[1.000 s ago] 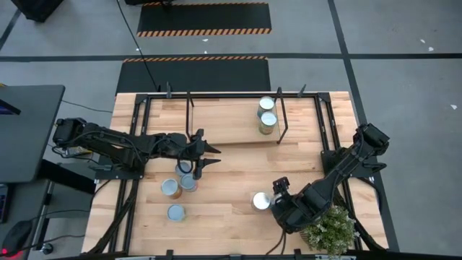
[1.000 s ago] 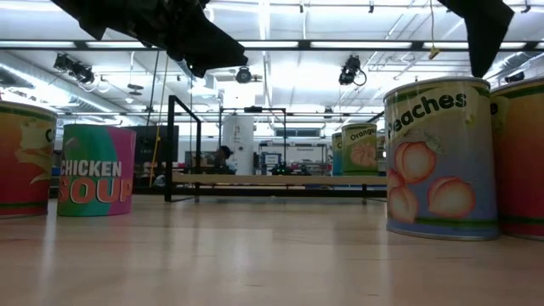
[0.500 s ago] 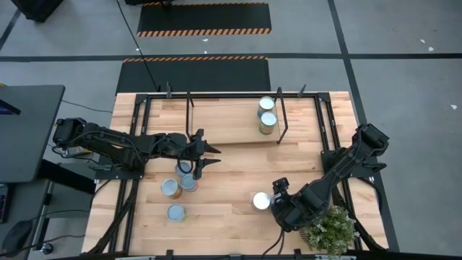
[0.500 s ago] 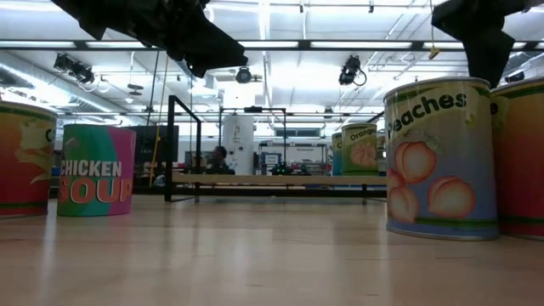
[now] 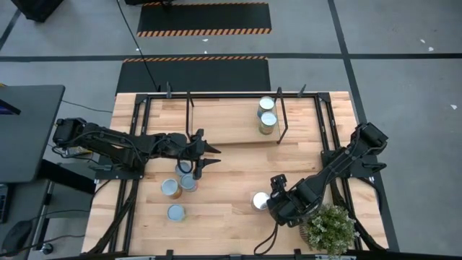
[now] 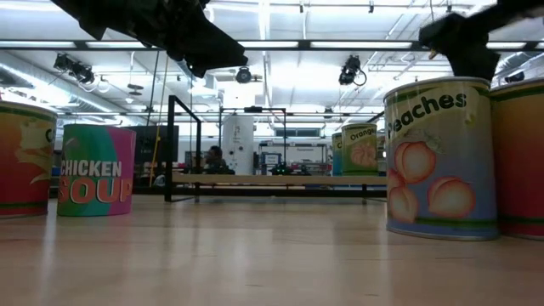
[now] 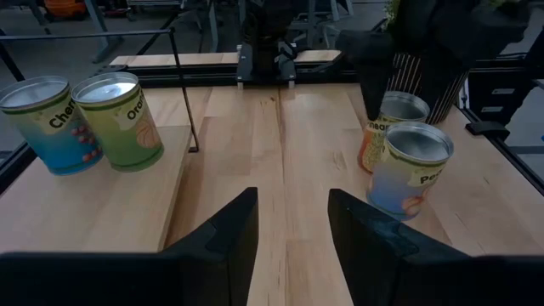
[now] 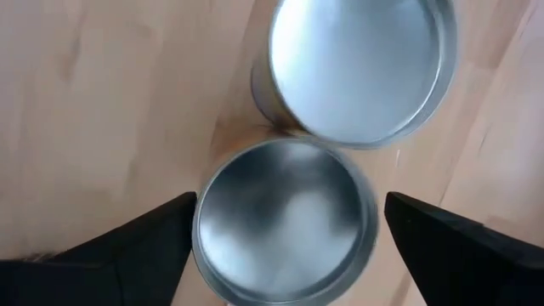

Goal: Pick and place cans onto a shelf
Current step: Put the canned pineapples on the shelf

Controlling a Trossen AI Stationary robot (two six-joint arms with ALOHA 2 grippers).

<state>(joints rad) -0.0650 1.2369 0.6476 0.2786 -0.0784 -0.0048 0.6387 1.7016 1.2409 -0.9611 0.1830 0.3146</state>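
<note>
My right gripper (image 5: 273, 199) is open above two cans at the table's near right. In the right wrist view its fingers (image 8: 127, 255) stand on either side of the nearer can's silver top (image 8: 285, 223), with the second can (image 8: 361, 68) just beyond. In the low view these are the peaches can (image 6: 438, 157) and its neighbour (image 6: 520, 153). My left gripper (image 5: 211, 156) is partly open and empty, held level near the shelf (image 5: 224, 123). Two cans (image 5: 267, 114) stand on the shelf's right end. Four more cans (image 5: 178, 189) stand at the near left.
A green potted plant (image 5: 328, 230) stands at the near right corner, close behind my right arm. Black frame rods (image 5: 189, 108) rise at the shelf's ends. Bare tabletop lies between the two arms (image 5: 231, 180).
My right gripper has moved a little toward the table's left and far edges and come down over the two near-right cans, its fingers staying open. My left arm and the cans have kept still.
</note>
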